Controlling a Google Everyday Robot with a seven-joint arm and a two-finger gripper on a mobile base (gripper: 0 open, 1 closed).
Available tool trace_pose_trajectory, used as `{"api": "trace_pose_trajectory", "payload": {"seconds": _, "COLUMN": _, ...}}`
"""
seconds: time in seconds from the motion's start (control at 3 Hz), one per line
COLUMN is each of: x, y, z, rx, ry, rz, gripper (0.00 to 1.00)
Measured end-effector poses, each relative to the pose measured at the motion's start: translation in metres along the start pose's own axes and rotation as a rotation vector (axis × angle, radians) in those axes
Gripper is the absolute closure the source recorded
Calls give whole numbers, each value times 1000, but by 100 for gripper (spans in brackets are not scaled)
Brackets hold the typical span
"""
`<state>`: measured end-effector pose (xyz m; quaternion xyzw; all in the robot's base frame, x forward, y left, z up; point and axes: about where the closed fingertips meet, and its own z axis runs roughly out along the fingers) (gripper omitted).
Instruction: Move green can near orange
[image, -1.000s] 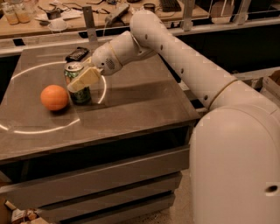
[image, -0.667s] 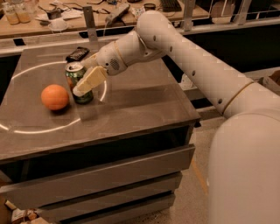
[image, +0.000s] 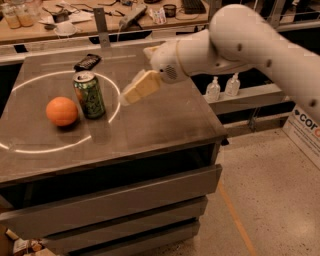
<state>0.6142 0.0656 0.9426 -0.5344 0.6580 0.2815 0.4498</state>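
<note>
We locate the slim dark-green metal drink can (image: 90, 96) standing upright on the dark grey table top (image: 165, 120), inside a thin white ring of light (image: 45, 145) whose left part is cut off by the edge of the view. The round orange fruit (image: 62, 111) lies just beside the can, on the side toward the left edge. We cannot tell whether the two touch.

The white robot arm (image: 240, 35) enters from the right, where its upper part is cut off. Its pale cream gripper (image: 139, 88) hangs above the table on the can's other side, apart from it, and we see nothing held in it. It is fully open.

A flat black object (image: 87, 61) lies behind the can near the far edge, and we cannot identify it. Two small clear bottles (image: 222, 87) stand on a shelf beyond the table. A white sign (image: 305, 127) at the right edge is cut off after a few letters.
</note>
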Motion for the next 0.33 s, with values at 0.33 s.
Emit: {"api": "trace_pose_trajectory", "payload": {"seconds": 0.33, "x": 8, "y": -13, "z": -30, "rx": 102, "ry": 0, "rz": 13, "gripper": 0}}
